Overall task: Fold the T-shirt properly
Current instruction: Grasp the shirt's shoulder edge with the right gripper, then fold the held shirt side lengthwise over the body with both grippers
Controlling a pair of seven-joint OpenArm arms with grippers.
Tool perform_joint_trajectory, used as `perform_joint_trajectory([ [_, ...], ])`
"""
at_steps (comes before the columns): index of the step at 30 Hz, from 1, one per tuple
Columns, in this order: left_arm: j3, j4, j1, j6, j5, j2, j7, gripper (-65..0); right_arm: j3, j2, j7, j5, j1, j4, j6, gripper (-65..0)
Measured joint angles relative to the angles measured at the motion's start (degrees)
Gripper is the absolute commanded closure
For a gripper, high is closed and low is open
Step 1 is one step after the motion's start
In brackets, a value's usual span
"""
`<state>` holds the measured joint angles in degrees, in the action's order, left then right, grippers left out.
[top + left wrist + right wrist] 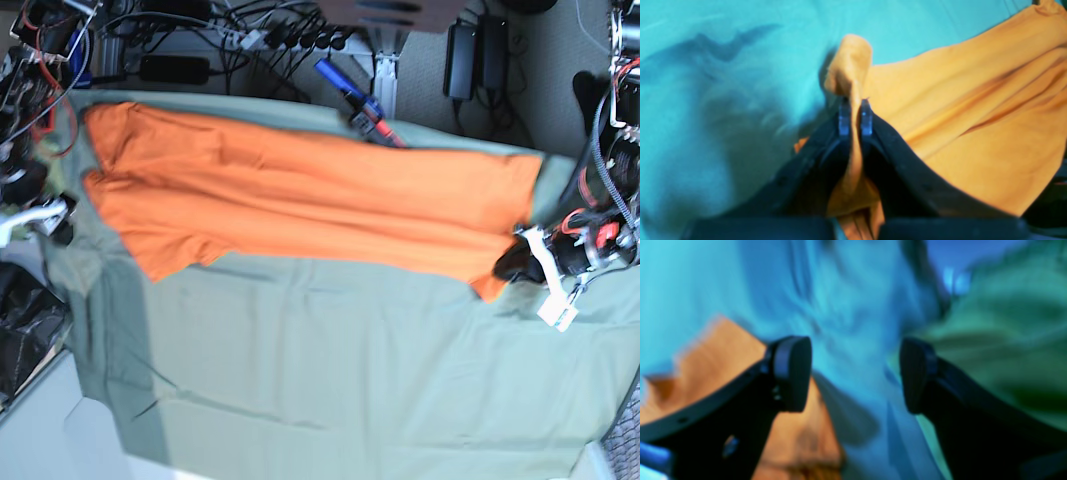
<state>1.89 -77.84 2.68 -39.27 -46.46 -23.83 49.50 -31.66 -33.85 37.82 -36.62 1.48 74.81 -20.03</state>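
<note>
While pinched by left tool (855,115) — T-shirt (300,195) on cloth (350,370).

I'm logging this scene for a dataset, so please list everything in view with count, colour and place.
T-shirt: one, orange, spread across the far half of the cloth.
Cloth: one, sage green, covering the table.
Cables: several, black, behind the table.
Power bricks: two, black, on the floor behind.
Left pincer: one, black, shut on the T-shirt's edge, at the base view's right.
Right pincer: one, black, open, holding nothing, by the T-shirt's other end.
</note>
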Motion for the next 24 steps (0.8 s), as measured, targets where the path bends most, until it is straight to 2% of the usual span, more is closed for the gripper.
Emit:
perform_joint_trajectory([
  [5, 0.0, 0.0, 0.0, 0.0, -0.3, 0.0, 0.1, 0.0, 3.3, 1.0, -0.1, 1.8, 6.5, -0.1, 0.0, -41.4],
  [9, 0.0, 0.0, 0.0, 0.0, -0.4, 0.0, 0.3, 0.0, 12.0, 2.2, -2.7, 5.5, 12.0, -4.8, 0.0, -41.4],
  [14, 0.0, 0.0, -0.1, 0.0, -0.4, 0.0, 0.3, 0.0, 21.5, 5.4, -5.4, 12.1, 16.4, -14.8, 0.0, -41.4],
  [17, 0.0, 0.0, -0.1, 0.0, -0.4, 0.0, 0.4, 0.0, 23.2, 6.6, -6.7, 14.4, 16.2, -16.3, 0.0, -41.3],
  [22, 0.0, 0.0, -0.1, 0.0, -0.5, 0.0, 0.4, 0.0, 23.4, 7.1, -7.5, 13.7, 15.0, -16.0, 0.0, -40.8],
  [24, 0.0, 0.0, -0.2, 0.0, -0.5, 0.0, 0.4, 0.0, 23.4, 7.1, -6.8, 13.3, 14.5, -15.1, 0.0, -35.4],
])
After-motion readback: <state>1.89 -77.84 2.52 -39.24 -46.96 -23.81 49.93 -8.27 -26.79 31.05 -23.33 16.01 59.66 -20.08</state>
